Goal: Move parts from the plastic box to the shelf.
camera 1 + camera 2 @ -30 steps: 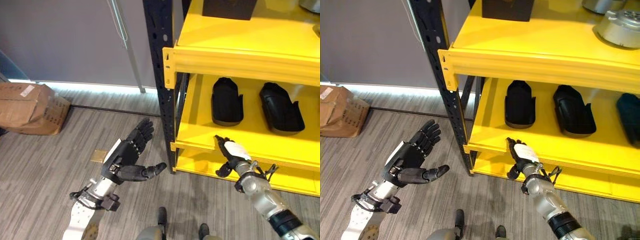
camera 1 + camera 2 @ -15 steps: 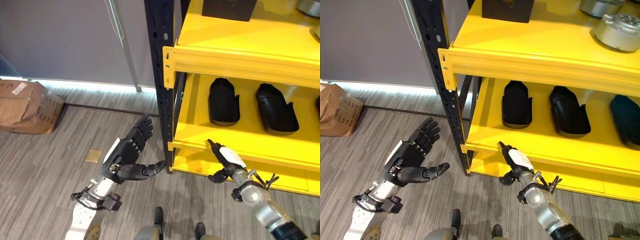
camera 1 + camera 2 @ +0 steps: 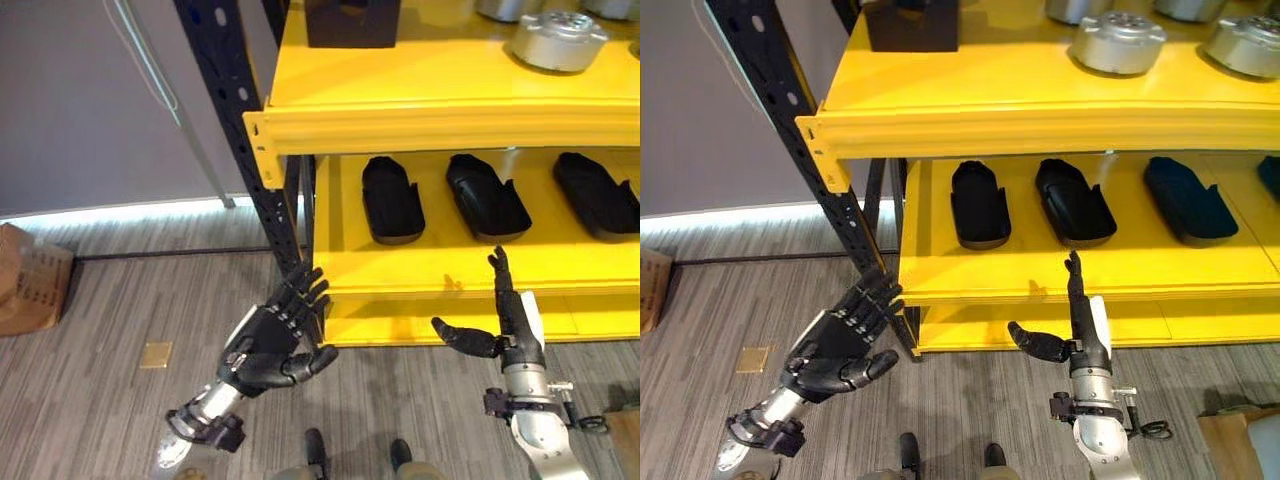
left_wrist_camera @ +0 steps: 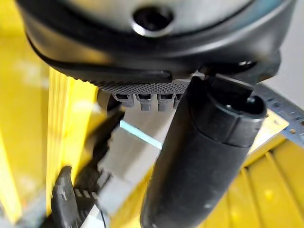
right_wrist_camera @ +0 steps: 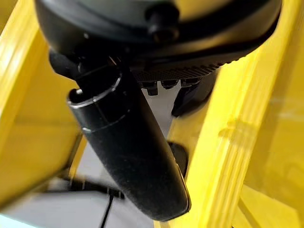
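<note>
I see the yellow shelf (image 3: 450,110) on its dark perforated upright (image 3: 235,110) taking up the scene from 12 to 3 o'clock. On its lower level lie three black moulded parts in a row: the first part (image 3: 390,200), the second part (image 3: 487,197) just to the 3 o'clock side of it, and the third part (image 3: 598,195) at the far 3 o'clock edge; they are near one another and I cannot tell that any touch. The right eye view shows the edge of one more dark piece (image 3: 1272,175) past them. On the upper level sits a black block (image 3: 350,22) at 12 o'clock, with round silver metal parts (image 3: 1118,42) beside it toward 2 o'clock.

My left hand (image 3: 270,345) hangs over the grey plank floor (image 3: 100,330) at about 7 o'clock, fingers spread and thumb out, holding nothing, its fingertips near the upright. My right hand (image 3: 510,325) is at 5 o'clock in front of the shelf's lower edge, fingers straight and pointing up, thumb stuck out sideways, also holding nothing.

A cardboard box (image 3: 30,280) rests on the floor at 9 o'clock, its contents hidden from me.
</note>
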You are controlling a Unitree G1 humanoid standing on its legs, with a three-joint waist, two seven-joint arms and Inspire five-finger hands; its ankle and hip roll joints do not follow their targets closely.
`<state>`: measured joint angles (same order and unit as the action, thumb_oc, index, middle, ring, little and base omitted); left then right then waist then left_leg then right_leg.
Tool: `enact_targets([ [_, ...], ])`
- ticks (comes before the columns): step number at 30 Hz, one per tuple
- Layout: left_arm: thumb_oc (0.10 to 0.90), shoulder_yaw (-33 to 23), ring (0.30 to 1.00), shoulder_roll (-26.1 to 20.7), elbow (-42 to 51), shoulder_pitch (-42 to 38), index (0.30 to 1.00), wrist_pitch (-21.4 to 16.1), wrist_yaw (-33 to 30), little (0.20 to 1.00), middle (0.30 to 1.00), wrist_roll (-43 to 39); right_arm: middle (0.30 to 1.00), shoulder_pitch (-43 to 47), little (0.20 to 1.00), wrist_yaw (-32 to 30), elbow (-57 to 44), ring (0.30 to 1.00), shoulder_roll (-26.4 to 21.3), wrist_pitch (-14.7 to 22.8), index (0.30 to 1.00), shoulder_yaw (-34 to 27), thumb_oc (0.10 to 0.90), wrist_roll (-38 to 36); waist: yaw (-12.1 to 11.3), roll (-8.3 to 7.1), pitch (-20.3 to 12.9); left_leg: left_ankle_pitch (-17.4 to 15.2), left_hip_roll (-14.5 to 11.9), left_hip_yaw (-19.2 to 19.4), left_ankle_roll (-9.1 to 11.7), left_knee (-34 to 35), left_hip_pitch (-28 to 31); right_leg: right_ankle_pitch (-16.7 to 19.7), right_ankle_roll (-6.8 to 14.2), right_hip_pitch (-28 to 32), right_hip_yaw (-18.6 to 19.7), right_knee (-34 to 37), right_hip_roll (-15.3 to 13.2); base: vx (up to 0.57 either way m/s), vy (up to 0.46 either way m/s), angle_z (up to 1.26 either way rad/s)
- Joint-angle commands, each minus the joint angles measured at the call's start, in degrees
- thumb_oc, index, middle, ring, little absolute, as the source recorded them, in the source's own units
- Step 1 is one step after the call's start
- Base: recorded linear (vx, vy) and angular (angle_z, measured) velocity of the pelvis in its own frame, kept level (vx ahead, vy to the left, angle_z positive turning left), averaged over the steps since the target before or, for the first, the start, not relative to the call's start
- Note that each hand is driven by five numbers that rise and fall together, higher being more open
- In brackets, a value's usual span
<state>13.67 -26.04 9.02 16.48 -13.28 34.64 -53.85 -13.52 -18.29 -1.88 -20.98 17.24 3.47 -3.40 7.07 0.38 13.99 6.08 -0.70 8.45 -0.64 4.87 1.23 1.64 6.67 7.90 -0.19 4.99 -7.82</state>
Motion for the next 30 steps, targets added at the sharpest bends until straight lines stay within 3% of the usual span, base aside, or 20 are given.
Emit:
enact_targets([
  [1, 0.9, -2.44, 1.0, -0.74, 3.82, -2.11, 1.0, -4.12, 4.62, 1.0, 1.0, -3.76, 1.0, 4.55, 1.0, -1.15, -3.75, 1.0, -3.19, 5.17, 1.0, -0.45, 0.9, -1.68, 0.34, -0.91, -5.64, -7.39, -1.46, 2.58, 0.34, -0.4, 6.53, 4.04, 0.79, -5.31, 2.26, 0.01, 1.54, -0.13, 0.229, -0.39],
  [7, 0.9, -0.7, 1.0, -0.5, 4.17, -4.15, 1.0, -3.62, 5.42, 1.0, 1.0, -3.65, 1.0, 2.84, 1.0, 0.33, -4.93, 1.0, -3.6, 4.99, 1.0, -1.27, 0.9, -3.59, 2.25, -1.26, -5.83, -7.63, -1.14, 4.7, -0.06, 0.13, 6.34, 5.3, 1.7, -7.49, 4.88, 0.01, 1.72, -0.06, 0.107, -0.21],
  [8, 0.9, -0.62, 1.0, -0.58, 4.22, -4.22, 1.0, -4.46, 4.98, 1.0, 1.0, -3.25, 1.0, 3.01, 1.0, 0.82, -5.0, 1.0, -3.6, 5.2, 1.0, -0.9, 0.9, -3.33, 2.01, -1.46, -5.74, -7.66, -1.2, 5.94, 0.02, 0.13, 6.32, 5.24, 1.84, -7.34, 2.92, 0.01, 1.44, -0.07, -0.006, -0.25],
  [9, 0.9, -0.75, 1.0, -0.74, 4.24, -3.91, 1.0, -6.6, 3.49, 1.0, 1.0, -2.21, 1.0, 4.5, 1.0, 2.34, -4.92, 1.0, -3.88, 5.73, 1.0, 0.79, 0.9, -3.03, 0.93, -1.94, -5.2, -7.79, -1.54, 9.73, 0.17, 0.13, 6.85, 4.99, 2.06, -6.76, -3.78, -0.11, 0.75, -0.1, -0.064, -0.46],
  [10, 0.9, -0.81, 1.0, -0.78, 4.22, -3.74, 1.0, -7.77, 2.76, 1.0, 1.0, -1.66, 1.0, 5.39, 1.0, 3.0, -4.88, 1.0, -4.1, 5.84, 1.0, 1.71, 0.9, -3.94, 0.29, -2.14, -5.01, -7.76, -1.75, 11.54, 0.24, 0.13, 7.03, 4.79, 2.13, -6.87, -6.79, -0.59, 0.46, -0.11, -0.116, -1.05],
  [11, 0.9, -0.52, 1.0, -0.99, 4.06, -4.16, 1.0, -8.44, 2.12, 1.0, 1.0, -1.51, 1.0, 6.64, 1.0, 2.06, -4.38, 1.0, -4.08, 6.0, 1.0, 3.25, 0.9, -3.85, -0.21, -2.15, -4.81, -7.44, -1.93, 12.07, -0.07, 0.03, 6.8, 4.43, 2.24, -7.56, -7.45, -2.21, -0.31, -0.11, -0.18, -1.71],
  [13, 0.9, 0.44, 1.0, -1.72, 3.72, -5.4, 1.0, -8.72, 2.48, 1.0, 1.0, -1.66, 1.0, 7.72, 1.0, -0.24, -3.01, 1.0, -3.83, 7.66, 1.0, 4.56, 0.9, -3.91, -0.4, -1.79, -4.73, -7.22, -2.34, 9.83, -1.02, -1.25, 5.56, 3.18, 2.81, -7.97, -4.44, -5.76, -2.39, -0.05, -0.258, -1.02],
  [15, 0.9, 0.87, 1.0, -2.16, 3.71, -5.78, 1.0, -8.2, 4.04, 1.0, 1.0, -2.58, 1.0, 7.8, 1.0, -0.97, -2.93, 1.0, -3.49, 7.98, 1.0, 4.19, 0.9, -3.88, -0.19, -1.56, -5.02, -7.08, -2.82, 7.44, -0.75, -1.19, 5.56, 3.35, 2.69, -6.99, -2.15, -4.59, -2.52, 0.07, -0.311, 0.87],
  [17, 0.9, 0.15, 1.0, -1.99, 4.09, -6.31, 1.0, -7.77, 2.59, 1.0, 1.0, -2.99, 1.0, 8.46, 1.0, 1.22, -4.48, 1.0, -3.52, 6.39, 1.0, 4.22, 0.9, -2.62, -0.32, -1.34, -5.61, -6.8, -4.26, 6.76, 0.78, -0.64, 6.67, 4.16, 2.46, -5.16, -2.39, -1.39, -2.64, 0.16, -0.447, 0.91],
  [21, 0.9, -1.36, 1.0, -1.87, 4.96, -6.11, 1.0, -10.37, -3.35, 1.0, 1.0, 1.36, 1.0, 9.24, 1.0, 2.81, -6.17, 1.0, -5.42, 4.04, 1.0, 4.62, 0.9, -2.16, -0.6, -1.07, -6.37, -6.04, -6.8, 6.54, 2.77, 0.13, 7.66, 3.11, 0.95, -3.71, -4.1, -0.12, -1.16, 0.12, -0.383, -0.03],
  [24, 0.9, -3.47, 1.0, -2.31, 4.88, -4.89, 1.0, -14.09, -12.15, 1.0, 1.0, 10.06, 1.0, 10.02, 1.0, 2.61, -5.6, 1.0, -6.95, 3.71, 1.0, 4.01, 0.9, -3.07, -1.24, -1.07, -6.21, -4.3, -9.65, 6.09, 4.39, 0.13, 7.55, 1.71, -1.32, -3.09, -5.75, -0.3, 0.89, 0.09, -0.414, -0.15],
  [30, 0.9, -6.25, 1.0, -2.76, 4.17, -4.23, 1.0, -16.46, -21.11, 1.0, 1.0, 19.46, 1.0, 9.95, 1.0, 3.02, -5.17, 1.0, -8.18, 4.47, 1.0, 2.74, 0.9, -3.61, -1.93, -1.03, -5.48, -1.08, -12.24, 4.42, 5.81, -1.25, 5.96, 0.35, -3.48, -3.58, -6.17, -1.74, 2.82, 0.02, -0.194, -0.04],
])
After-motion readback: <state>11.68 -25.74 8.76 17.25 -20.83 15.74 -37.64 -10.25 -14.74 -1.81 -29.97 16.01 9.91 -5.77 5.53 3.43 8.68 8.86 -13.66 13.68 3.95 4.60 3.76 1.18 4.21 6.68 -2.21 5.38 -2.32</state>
